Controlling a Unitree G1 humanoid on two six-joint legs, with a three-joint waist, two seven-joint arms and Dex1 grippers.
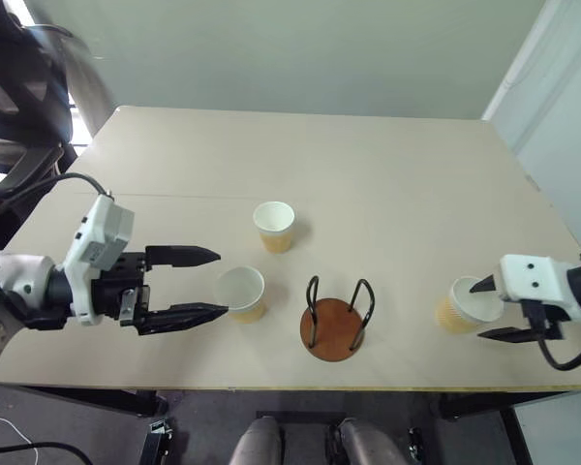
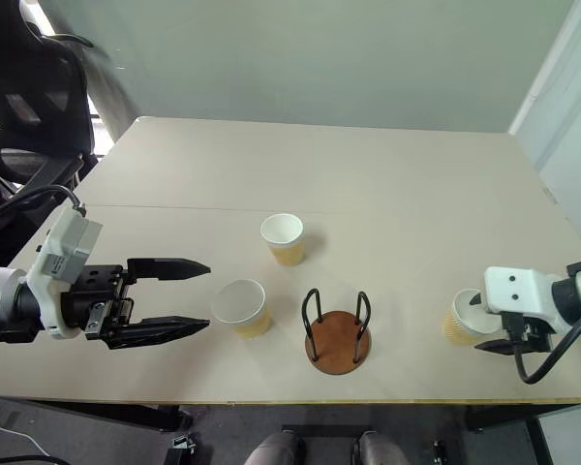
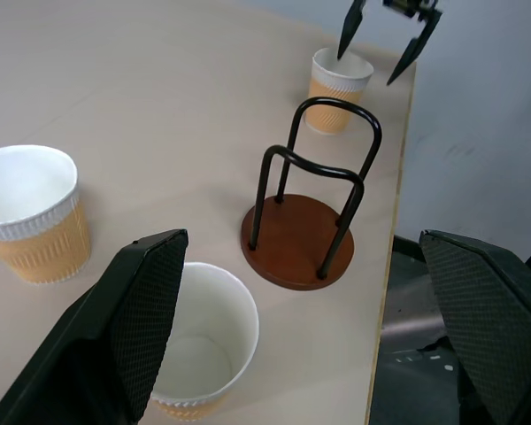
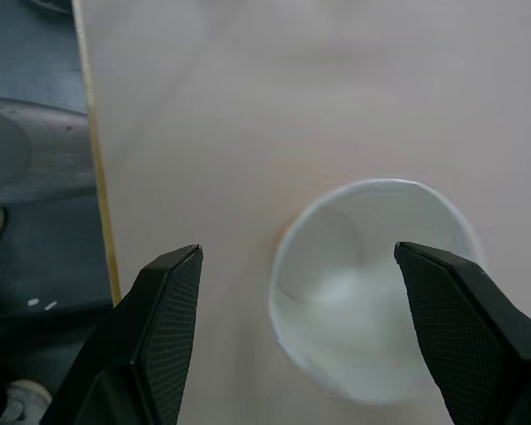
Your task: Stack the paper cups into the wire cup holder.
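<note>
Three paper cups stand upright on the table: one (image 1: 274, 227) at the middle, one (image 1: 240, 294) in front of it, and one (image 1: 460, 305) near the right front edge. The wire cup holder (image 1: 334, 320), a brown disc with black wire loops, stands empty between the front cup and the right cup. My left gripper (image 1: 221, 283) lies level and open, its fingertips just left of the front cup (image 3: 199, 345). My right gripper (image 1: 478, 311) points down, open, one finger over the right cup's mouth and the other outside its front rim, without touching it.
The beige table (image 1: 368, 165) has open room at the back and right. Its front edge runs close to the holder and the right cup. A black office chair (image 1: 19, 77) stands off the table's back left corner.
</note>
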